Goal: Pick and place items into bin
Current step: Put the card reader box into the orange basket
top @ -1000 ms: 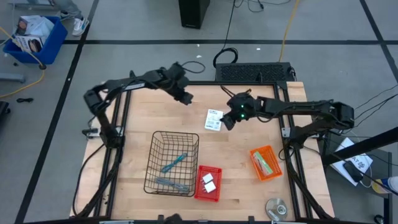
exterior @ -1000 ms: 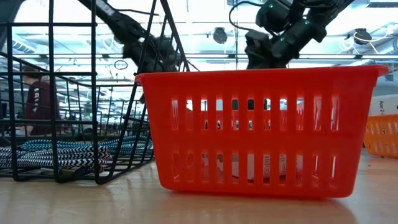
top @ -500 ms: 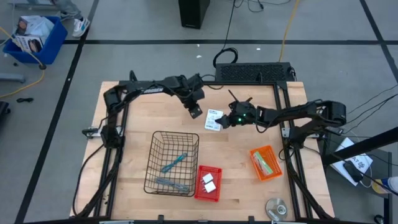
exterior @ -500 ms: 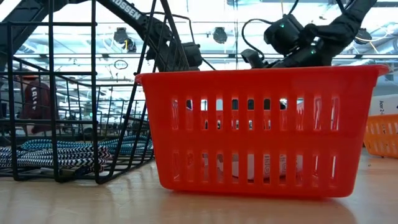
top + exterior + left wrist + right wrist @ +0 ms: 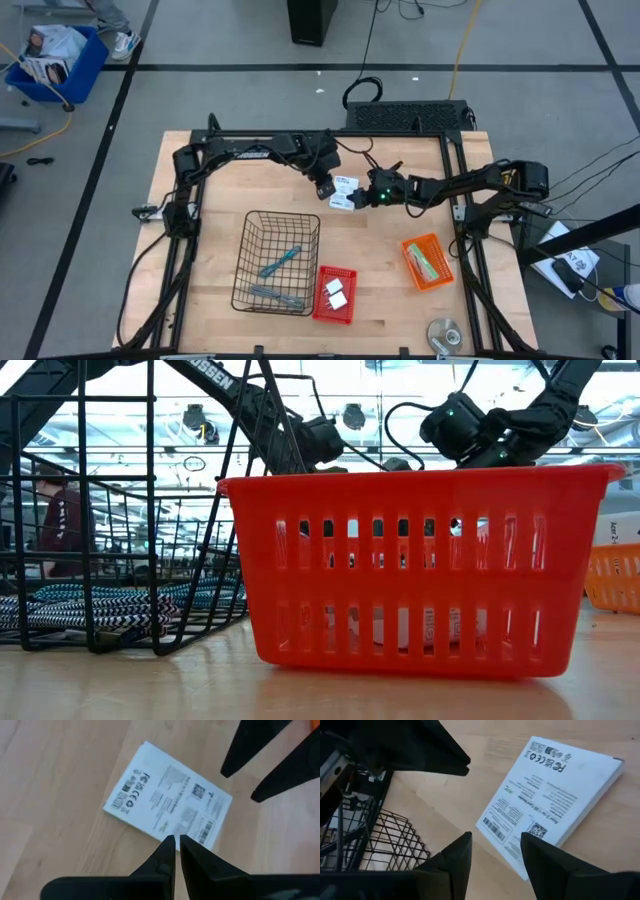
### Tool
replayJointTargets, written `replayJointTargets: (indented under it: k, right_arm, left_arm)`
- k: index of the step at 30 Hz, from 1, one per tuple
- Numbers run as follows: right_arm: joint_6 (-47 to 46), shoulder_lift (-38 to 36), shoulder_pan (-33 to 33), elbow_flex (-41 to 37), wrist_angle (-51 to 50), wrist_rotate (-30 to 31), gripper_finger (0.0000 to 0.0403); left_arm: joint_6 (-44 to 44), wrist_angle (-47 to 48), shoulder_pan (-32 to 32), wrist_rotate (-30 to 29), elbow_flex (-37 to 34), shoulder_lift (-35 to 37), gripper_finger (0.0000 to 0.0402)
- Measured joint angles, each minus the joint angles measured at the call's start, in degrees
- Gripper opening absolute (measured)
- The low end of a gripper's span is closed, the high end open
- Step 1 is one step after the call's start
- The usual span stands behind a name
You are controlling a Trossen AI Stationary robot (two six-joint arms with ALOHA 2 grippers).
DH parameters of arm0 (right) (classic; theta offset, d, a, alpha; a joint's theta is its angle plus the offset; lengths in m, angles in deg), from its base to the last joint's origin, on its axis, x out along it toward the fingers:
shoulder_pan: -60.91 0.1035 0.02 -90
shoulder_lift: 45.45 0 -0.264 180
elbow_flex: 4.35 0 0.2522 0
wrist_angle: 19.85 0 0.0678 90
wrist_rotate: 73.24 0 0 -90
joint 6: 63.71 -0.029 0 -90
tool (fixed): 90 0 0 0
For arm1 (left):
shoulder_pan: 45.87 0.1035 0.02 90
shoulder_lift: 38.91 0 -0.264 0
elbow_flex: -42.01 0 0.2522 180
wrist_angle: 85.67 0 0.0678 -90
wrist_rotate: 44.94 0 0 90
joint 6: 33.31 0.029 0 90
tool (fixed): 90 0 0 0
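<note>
The wooden surface (image 5: pixel 220 200) carries a black wire basket (image 5: pixel 277 262) holding the two teal and grey braided cables (image 5: pixel 280 261). Just beside the basket sits a red bin (image 5: pixel 334 294) with two white blocks (image 5: pixel 335 293) inside; an orange bin (image 5: pixel 427 262) with cards lies well apart from the basket. Beyond the basket, a thin white box (image 5: pixel 344 192) lies on the wood. The left claw (image 5: pixel 323 188), closed and empty, hovers at one edge of the box; the right claw (image 5: pixel 362 197), partly open, hangs at its opposite edge.
</note>
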Motion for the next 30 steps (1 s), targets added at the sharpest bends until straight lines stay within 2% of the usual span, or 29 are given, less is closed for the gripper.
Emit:
replayJointTargets:
  k: [15, 23, 30]
  right_arm:
    - [-3.26, 0.00, 0.26, 0.04, -6.44, 1.52, 0.0164]
    - [-3.44, 0.21, -1.13, 0.04, -7.43, 1.49, 0.0164]
    - [-3.83, 2.59, -2.93, 0.07, -6.01, 0.71, 0.0164]
  left_arm:
    - [0.65, -1.15, -1.40, -2.35, -0.02, -4.48, 0.0031]
    - [1.93, -2.52, -2.22, -2.00, -0.02, -4.39, 0.0031]
    - [3.00, -3.25, -2.66, -1.23, 0.13, -7.06, 0.0030]
